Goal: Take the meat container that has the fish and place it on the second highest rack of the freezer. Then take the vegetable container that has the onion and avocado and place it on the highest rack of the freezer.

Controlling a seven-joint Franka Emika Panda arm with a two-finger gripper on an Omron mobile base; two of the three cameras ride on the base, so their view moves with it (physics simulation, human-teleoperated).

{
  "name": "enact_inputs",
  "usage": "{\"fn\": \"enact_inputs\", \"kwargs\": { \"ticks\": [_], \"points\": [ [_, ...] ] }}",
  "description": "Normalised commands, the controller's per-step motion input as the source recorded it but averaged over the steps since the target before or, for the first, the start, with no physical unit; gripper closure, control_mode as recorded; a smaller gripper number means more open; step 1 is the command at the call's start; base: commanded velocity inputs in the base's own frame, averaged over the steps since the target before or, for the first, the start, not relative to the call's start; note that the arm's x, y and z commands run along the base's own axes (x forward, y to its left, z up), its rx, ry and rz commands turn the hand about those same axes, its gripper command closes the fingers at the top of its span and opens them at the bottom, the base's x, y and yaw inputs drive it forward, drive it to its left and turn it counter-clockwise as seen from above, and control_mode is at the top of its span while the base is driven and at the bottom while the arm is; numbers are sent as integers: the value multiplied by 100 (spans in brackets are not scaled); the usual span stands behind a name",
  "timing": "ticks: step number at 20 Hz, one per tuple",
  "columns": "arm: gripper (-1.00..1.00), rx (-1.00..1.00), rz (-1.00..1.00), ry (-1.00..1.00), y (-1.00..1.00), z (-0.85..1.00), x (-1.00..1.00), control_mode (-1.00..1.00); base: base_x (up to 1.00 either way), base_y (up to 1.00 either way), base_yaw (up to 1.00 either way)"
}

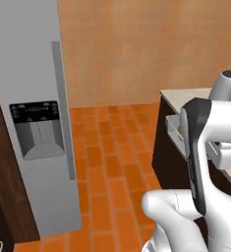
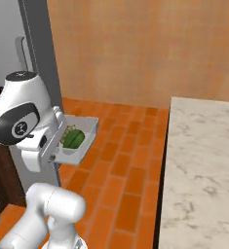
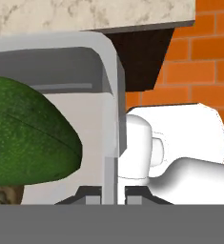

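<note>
Grey freezer point(image 1: 36, 118) at left, door shut as far as can be told, handle side facing the brick floor point(image 1: 112, 167). Marble desk point(image 2: 203, 170) at right. Grey tray point(image 2: 79, 138) carried off the desk, over the floor beside the freezer, with avocado point(image 2: 74, 139) inside and onion barely visible. End effector point(image 3: 114, 198) clamped together on the tray's side wall. Likely risks: thin edge grip letting the tray tilt and spill; collision with the freezer door while swinging across.

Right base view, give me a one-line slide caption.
White robot arm carries a shallow grey tray holding a dark green avocado above the orange brick floor, beside the tall grey freezer.
</note>
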Motion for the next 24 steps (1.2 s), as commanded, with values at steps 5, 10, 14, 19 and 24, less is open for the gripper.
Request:
{"fn": "enact_inputs", "kwargs": {
  "ticks": [5,10,14,19,24],
  "points": [
    [100,0,0,0,0,0,0,100,100,-31,0],
    [100,0,0,0,0,0,0,100,100,-32,0],
    [100,0,0,0,0,0,0,100,100,-36,0],
    [100,0,0,0,0,0,0,100,100,-37,0],
    [100,0,0,0,0,0,0,100,100,-31,1]
  ]
}}
